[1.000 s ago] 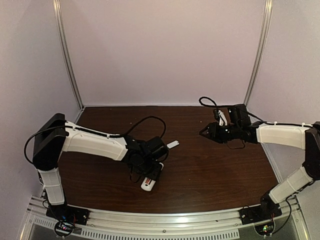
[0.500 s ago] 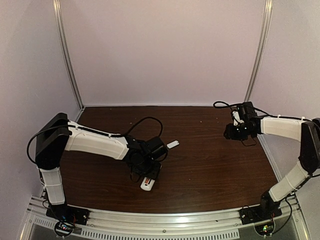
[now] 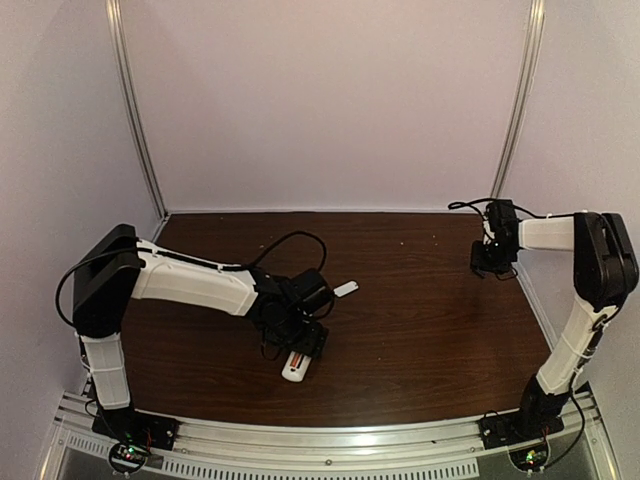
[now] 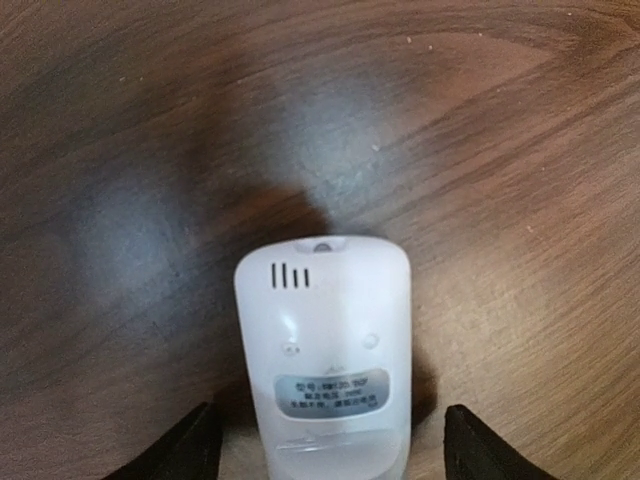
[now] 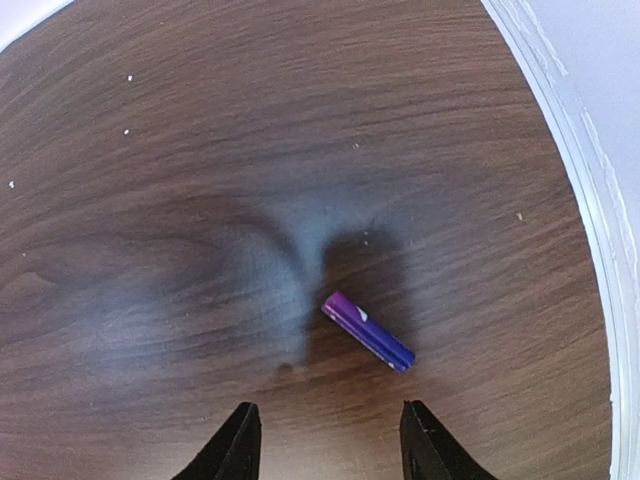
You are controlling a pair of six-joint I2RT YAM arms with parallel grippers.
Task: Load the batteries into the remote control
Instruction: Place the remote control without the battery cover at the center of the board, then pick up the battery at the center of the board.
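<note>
Left gripper (image 4: 325, 440) is wide open, 1 finger on each side of the remote control (image 4: 322, 320), neither touching it. The remote lies back-up on the table (image 4: 120, 150) between them, label showing.

Right gripper (image 5: 330, 445) is partly open and holds nothing. 1 purple battery (image 5: 368, 331) lies just ahead of its fingers, a little toward the one nearer the table's edge.

I read this as the fetch step: I'd lower the right arm, straddle that battery across its width and close.

Count: 1 remote, 1 loose battery, 1 small white cover (image 3: 345, 289) beyond the left fingers. Whether a battery already sits in the bay, I can't tell.
</note>
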